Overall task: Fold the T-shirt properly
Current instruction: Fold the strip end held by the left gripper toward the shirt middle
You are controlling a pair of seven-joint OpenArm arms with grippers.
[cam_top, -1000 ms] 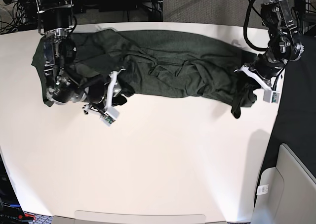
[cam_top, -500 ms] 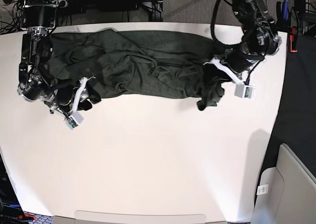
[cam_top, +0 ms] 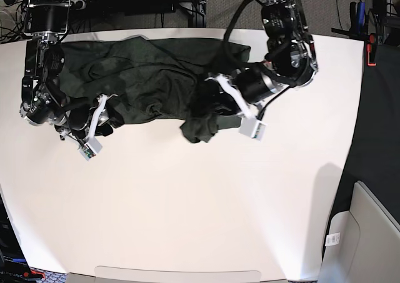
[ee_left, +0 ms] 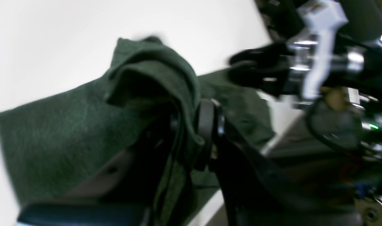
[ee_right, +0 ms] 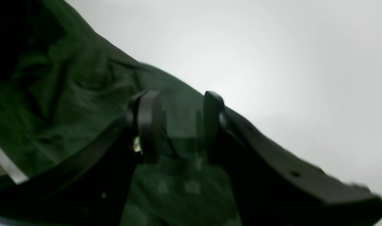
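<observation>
T-shirt (cam_top: 150,77), a large dark olive-green heathered knit garment of thin soft fabric, is lying bunched across the upper part of the white tabletop (cam_top: 200,208) in the base view, spanning from the upper left toward the upper centre.

Left gripper (cam_top: 215,111), on the arm at the upper right of the base view, is carrying a bundled end of the shirt over the body of the garment. In the left wrist view the black fingers (ee_left: 206,125) are clamped on a thick doubled fold of the cloth, which is draping over them in the centre of the frame.

Right gripper (cam_top: 103,117), at the left edge of the base view, is sitting at the shirt's near edge. In the right wrist view its two black fingertips (ee_right: 150,122) are standing apart with green cloth showing between and behind them; whether they are actually pinching fabric cannot be told, since the frame is blurred.

Step in hand, as judged: a widthwise fold, one end being brought over the other. Fold is partial; the fabric is wrinkled and not squared.

Next move probably calls for laying the carried end flat and aligned with the opposite edge before releasing, with the right side anchoring the cloth so it is not dragging along.
</observation>
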